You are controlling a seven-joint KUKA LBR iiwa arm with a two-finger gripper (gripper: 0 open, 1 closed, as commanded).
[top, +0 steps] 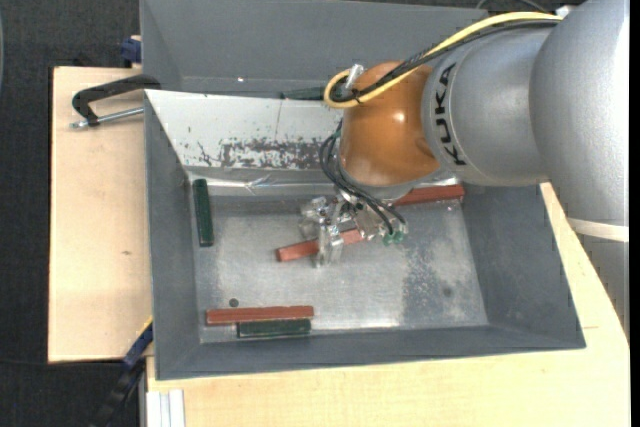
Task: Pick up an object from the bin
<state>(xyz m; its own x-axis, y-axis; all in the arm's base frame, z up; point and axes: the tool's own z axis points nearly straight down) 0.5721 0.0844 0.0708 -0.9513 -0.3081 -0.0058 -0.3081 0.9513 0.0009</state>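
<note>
Mid-bin [440, 290], a red stick [297, 253] ends beneath the arm [500, 115].

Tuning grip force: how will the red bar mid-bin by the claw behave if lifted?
The red bar looks straight and flat-sided, so probably stiff, unlikely to roll. Thin, so likely light. With the claw at one end, it may pivot.

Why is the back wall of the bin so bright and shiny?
In the camera view, light glares off the bin's back wall, washing it nearly white above the dark speckles; the arm's orange cover has a soft shiny spot too.
</note>
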